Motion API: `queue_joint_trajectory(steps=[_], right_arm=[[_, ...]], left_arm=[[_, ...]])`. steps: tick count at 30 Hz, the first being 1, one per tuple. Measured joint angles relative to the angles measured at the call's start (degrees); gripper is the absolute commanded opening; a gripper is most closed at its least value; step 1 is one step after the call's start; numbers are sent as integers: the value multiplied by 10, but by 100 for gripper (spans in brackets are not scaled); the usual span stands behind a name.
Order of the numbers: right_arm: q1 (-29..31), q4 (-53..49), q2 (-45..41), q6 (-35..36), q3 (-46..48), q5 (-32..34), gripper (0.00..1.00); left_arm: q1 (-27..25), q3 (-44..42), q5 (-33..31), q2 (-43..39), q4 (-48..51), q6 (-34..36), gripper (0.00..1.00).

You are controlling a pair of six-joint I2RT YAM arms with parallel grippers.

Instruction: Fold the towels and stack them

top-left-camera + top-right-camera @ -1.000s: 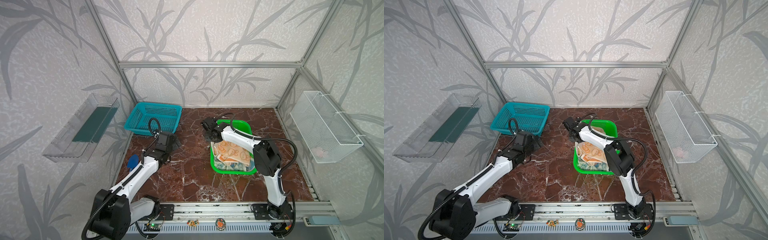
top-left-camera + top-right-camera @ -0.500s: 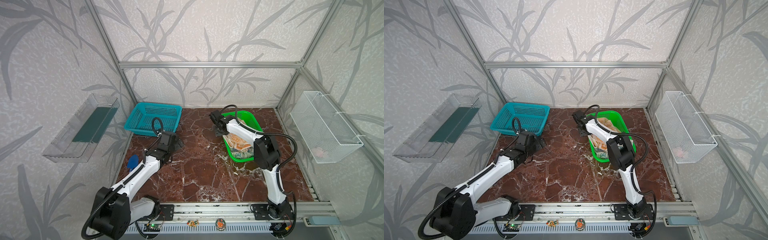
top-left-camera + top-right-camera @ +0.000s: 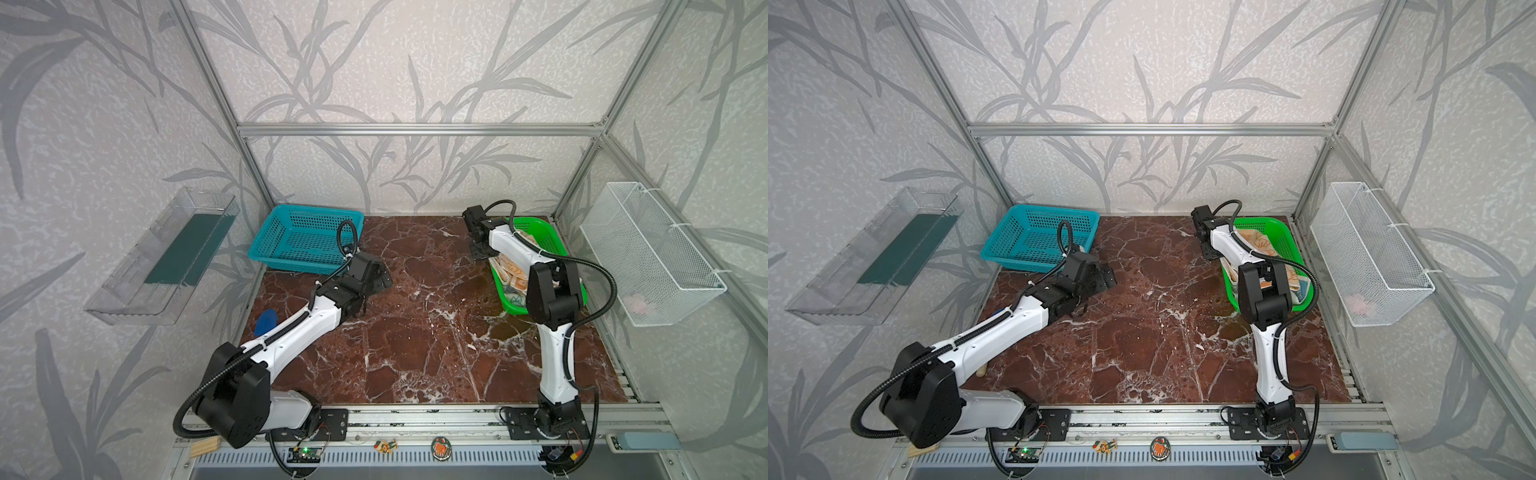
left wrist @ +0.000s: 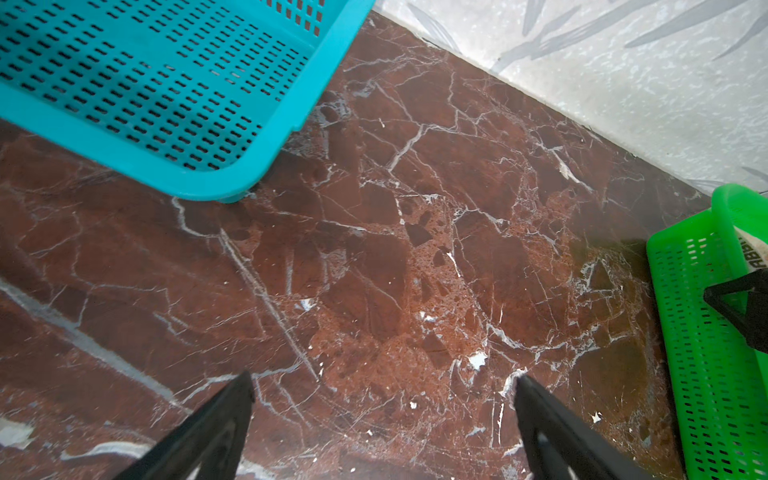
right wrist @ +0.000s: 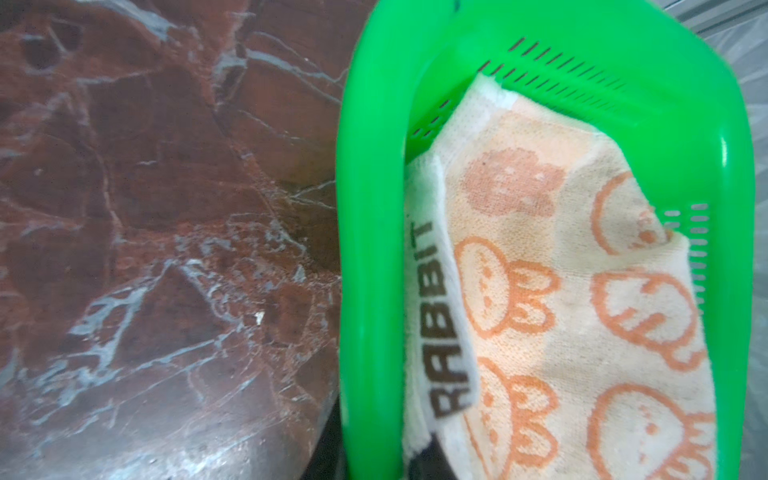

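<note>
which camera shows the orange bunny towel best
Right wrist view: the orange bunny towel lies close up in the green basket, pattern clear. In both top views it is small and partly behind the right arm. Left wrist shows no bunnies.

The cream terry towel point(image 5: 582, 316) has orange bunny faces, plus a green slotted plastic basket point(image 5: 370, 249), teal slotted plastic basket point(image 4: 166, 83), red-brown marble tabletop point(image 4: 374, 270) with white veins.

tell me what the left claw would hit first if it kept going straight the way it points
Likely the marble tabletop: the open left claw tilts down at it, between the teal basket and the green basket. Depth unclear.
</note>
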State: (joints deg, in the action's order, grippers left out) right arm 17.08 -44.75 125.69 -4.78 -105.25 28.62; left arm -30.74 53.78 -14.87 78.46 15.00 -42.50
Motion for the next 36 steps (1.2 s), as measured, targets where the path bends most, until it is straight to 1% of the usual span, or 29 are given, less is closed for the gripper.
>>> queue_joint_trajectory(steps=[3, 7, 8, 9, 11, 13, 14, 15, 17, 20, 22, 24, 27, 32, 36], right_arm=[[1, 5, 0, 6, 7, 10, 0], [1, 10, 0, 10, 12, 13, 13], [1, 12, -2, 10, 13, 13, 18], [1, 13, -2, 10, 14, 13, 25], [0, 14, -3, 15, 16, 7, 35], [0, 16, -3, 16, 20, -2, 51], [0, 16, -3, 16, 21, -7, 52], [0, 16, -5, 17, 22, -10, 56], [0, 15, -11, 17, 26, -18, 66], [0, 14, -40, 14, 38, -33, 85], [0, 12, -72, 11, 48, -44, 99], [1, 15, -111, 3, 61, -56, 99], [0, 28, -188, -13, 106, -70, 99], [-9, 73, -306, -50, 221, -82, 99], [-35, 100, -356, -81, 308, -81, 99]], left_arm=[[-20, 15, -16, 20, 0, 8, 99], [-42, 28, -34, 36, 6, 20, 99], [-47, 31, -38, 37, 9, 22, 99], [-50, 34, -44, 38, 10, 25, 99], [-56, 39, -54, 38, 13, 31, 99], [-61, 45, -64, 38, 14, 37, 99], [-64, 48, -68, 38, 16, 40, 99], [-67, 52, -75, 38, 20, 44, 99], [-72, 60, -88, 38, 27, 54, 99], [-84, 75, -109, 39, 35, 70, 99], [-92, 85, -121, 41, 35, 85, 99], [-97, 92, -130, 47, 33, 98, 99], [-105, 101, -149, 66, 22, 123, 99], [-128, 118, -175, 95, 6, 169, 99], [-146, 134, -179, 102, -26, 196, 99]])
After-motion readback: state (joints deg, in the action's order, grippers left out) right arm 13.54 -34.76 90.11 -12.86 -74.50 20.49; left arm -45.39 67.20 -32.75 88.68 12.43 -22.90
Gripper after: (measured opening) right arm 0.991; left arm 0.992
